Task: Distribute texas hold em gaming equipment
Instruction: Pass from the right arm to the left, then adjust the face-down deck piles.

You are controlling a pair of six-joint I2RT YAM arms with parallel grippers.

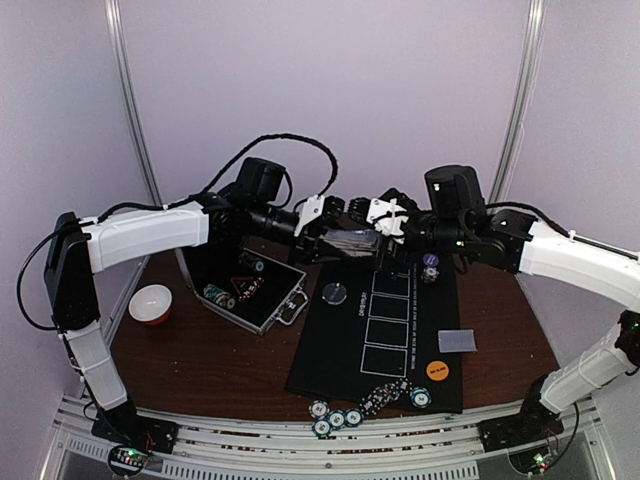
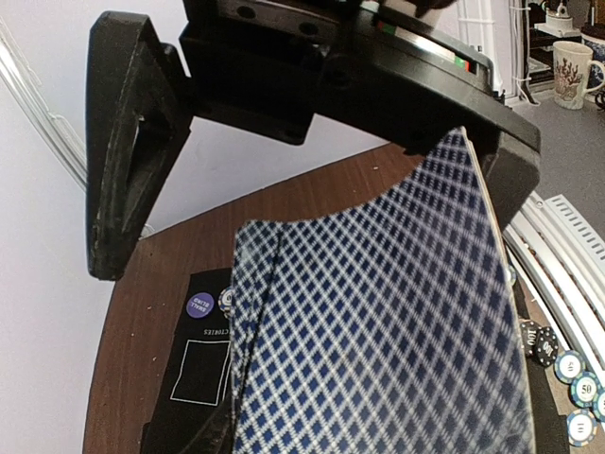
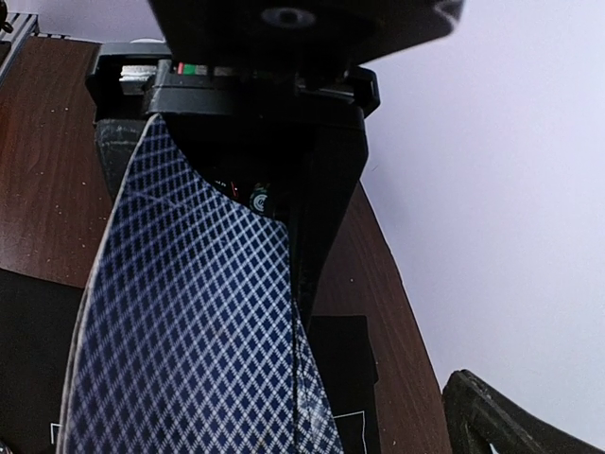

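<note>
**Deck aloft, dealing barely begun**

Top view: lilac walls, brown wood-grain table (image 1: 200,370), black mat (image 1: 340,350). Striped-edge poker chips (image 1: 337,418) bunch at the mat's near edge, with an orange disc (image 1: 437,369) and a lone card (image 1: 457,341) on its right. The printed boxes are bare, so we judge most distribution undone. The left gripper (image 1: 325,228) clamps the deck (image 1: 355,240) above the mat's far end. The right gripper (image 1: 388,218) beside it holds the deck too.

Left wrist: deck thin, bowed, slightly fanned.

Right wrist: glossy navy lattice backs.

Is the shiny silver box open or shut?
Open. The silver case shows its black inside in the top view, with poker chips lying in it.
</note>
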